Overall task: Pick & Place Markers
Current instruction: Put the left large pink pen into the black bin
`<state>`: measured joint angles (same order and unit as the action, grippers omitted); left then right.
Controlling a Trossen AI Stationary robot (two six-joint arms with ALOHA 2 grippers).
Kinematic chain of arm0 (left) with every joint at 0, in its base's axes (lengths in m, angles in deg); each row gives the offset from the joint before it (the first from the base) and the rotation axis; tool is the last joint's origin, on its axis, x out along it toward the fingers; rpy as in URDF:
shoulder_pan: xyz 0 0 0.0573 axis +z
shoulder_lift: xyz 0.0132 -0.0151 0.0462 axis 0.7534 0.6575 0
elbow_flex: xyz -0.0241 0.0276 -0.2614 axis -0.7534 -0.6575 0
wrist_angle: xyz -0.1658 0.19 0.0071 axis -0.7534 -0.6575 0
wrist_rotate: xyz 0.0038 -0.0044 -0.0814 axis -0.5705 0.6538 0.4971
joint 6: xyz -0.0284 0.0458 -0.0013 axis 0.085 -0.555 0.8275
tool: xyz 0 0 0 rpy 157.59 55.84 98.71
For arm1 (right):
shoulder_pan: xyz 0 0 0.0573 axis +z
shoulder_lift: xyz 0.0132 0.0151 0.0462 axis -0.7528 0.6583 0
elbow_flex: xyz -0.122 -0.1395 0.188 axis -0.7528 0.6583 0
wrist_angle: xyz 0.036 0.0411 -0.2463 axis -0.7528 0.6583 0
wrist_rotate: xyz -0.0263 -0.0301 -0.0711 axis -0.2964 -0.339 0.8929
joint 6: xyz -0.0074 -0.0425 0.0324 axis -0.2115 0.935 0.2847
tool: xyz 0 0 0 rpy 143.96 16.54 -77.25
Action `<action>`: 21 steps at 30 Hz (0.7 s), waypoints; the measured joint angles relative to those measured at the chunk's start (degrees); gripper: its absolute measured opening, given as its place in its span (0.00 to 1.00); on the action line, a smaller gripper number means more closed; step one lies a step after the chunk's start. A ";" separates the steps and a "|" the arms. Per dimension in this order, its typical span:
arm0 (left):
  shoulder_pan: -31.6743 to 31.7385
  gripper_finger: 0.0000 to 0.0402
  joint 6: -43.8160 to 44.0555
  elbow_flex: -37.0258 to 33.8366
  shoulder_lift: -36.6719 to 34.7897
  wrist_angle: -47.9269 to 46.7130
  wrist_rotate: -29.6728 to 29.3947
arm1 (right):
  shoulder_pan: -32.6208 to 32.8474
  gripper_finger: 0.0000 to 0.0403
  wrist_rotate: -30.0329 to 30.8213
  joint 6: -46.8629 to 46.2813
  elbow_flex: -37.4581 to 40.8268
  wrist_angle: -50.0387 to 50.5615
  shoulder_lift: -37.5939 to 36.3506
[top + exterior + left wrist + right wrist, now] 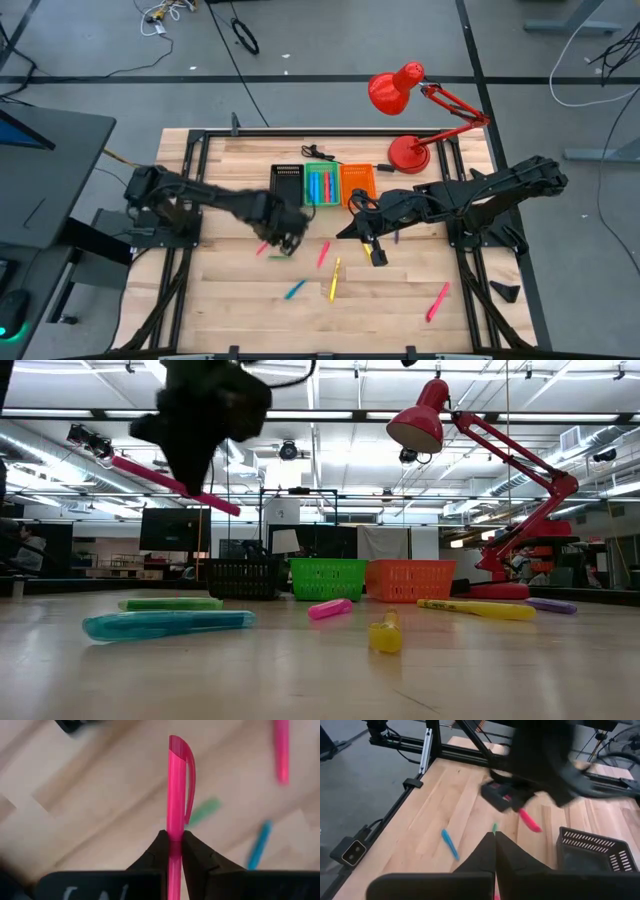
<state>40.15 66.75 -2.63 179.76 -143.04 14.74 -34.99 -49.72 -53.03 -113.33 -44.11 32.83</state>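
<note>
Currently, a pink marker [176,800] is clamped between the closed fingers of the left end effector [172,842], raised above the surface [240,290]. Below it lie green [205,811] and blue [259,845] markers. The right end effector [495,836] is closed, empty, nearby.

I log one light wooden table [220,300] in a black frame. At its upper centre I see a black bin [287,184], a green bin [321,185] and an orange bin [359,181] in a row; the red lamp [408,152] stands upper right. Loose on the lower planks: a blue marker [294,290], a yellow marker [335,280], pink markers [438,300].
</note>
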 joint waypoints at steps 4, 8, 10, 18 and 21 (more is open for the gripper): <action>6.43 0.07 -2.32 0.00 0.00 0.21 -0.02 | -0.01 0.00 0.00 1.84 0.00 -0.45 0.00; 12.26 0.07 -4.69 0.00 0.00 0.99 0.00 | -0.01 0.00 0.00 3.16 0.00 -1.26 0.00; 15.10 0.07 -5.12 0.00 0.00 1.40 0.03 | -0.01 0.00 0.00 3.75 0.00 -1.81 0.00; 25.73 0.07 -5.07 0.02 0.00 5.55 -0.44 | -0.17 0.00 0.02 5.89 0.00 -2.23 0.00; 28.76 0.07 -3.53 0.02 0.00 7.61 -1.03 | -0.17 0.00 0.00 6.90 0.00 -2.23 0.00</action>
<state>68.91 63.23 -2.61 179.76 -135.43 13.71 -35.16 -49.72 -46.13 -113.33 -46.34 32.83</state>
